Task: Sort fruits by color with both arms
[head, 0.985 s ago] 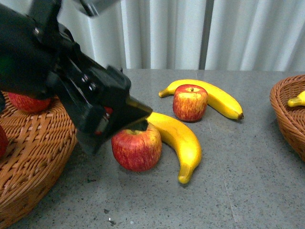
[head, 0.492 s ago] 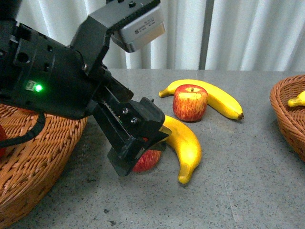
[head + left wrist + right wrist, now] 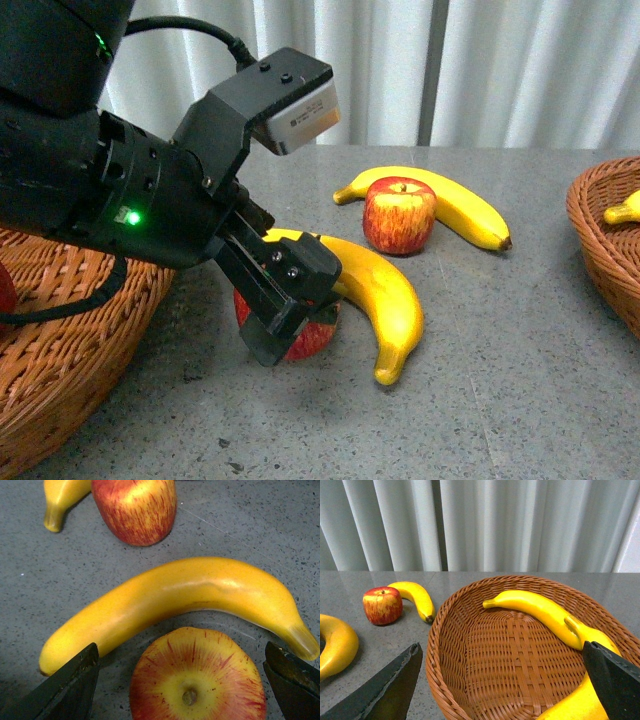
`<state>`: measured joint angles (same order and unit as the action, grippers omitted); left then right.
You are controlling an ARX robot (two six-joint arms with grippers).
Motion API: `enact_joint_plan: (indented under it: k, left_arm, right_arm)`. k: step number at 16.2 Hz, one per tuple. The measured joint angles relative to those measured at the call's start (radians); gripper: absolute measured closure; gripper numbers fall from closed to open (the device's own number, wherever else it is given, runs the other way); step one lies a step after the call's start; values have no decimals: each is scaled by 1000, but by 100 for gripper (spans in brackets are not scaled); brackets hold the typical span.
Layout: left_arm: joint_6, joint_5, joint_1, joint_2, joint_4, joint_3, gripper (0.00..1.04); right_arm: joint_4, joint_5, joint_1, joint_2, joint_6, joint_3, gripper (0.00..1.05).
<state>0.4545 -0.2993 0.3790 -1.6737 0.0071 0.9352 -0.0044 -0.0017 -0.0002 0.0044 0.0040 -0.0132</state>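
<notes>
**Left gripper straddles the near apple while the right one hangs over the banana basket**

At the far left of the front view, a woven left basket [image 3: 70, 390] sits on the grey table [image 3: 520, 400]. A sliver of red fruit [image 3: 5, 298] shows inside it at the picture's edge. The black left arm [image 3: 110, 200] reaches out over that basket's rim and angles down toward the table.

The left gripper [image 3: 181, 650] is lowered over the near apple [image 3: 197, 680]. Its two fingers [image 3: 70, 685] are spread wide, one on each side of the fruit. In the left wrist view a gap shows on one side, and contact on the other side cannot be made out. The near apple stands stem up on the table, just beside the left basket.

The near banana [image 3: 385, 300] curves around the far side of this apple and lies close against it. Farther back and to the right, the far apple [image 3: 399, 215] stands upright against the inner curve of the far banana [image 3: 460, 205].

At the right edge stands the right basket [image 3: 470, 680]. It holds one long banana [image 3: 540, 612] along its back wall, and a second banana [image 3: 575, 702] lies nearer the camera. The right gripper [image 3: 501, 647] hovers over this basket with its fingers wide apart and nothing between them.
</notes>
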Motion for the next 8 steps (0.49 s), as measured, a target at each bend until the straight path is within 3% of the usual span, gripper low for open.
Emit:
enact_joint_plan:
  k: [2,4,5,6,8]
  left_arm:
    - [2,-26,-2,-60,1,17,7]
    - [27,-44,9,-66,1,16,36]
    - [26,-37,7,4,2,-7,36]
    - [-45,27,-40,173,100,-8,36]
    - [-116,91,-108,234,156,-10,36]
  right_arm:
    - [0,0,0,0,0,0,6]
    - [0,0,0,0,0,0,6]
    - [0,0,0,0,0,0,6]
    - [0,0,0,0,0,0,6]
    - [0,0,0,0,0,0,6]
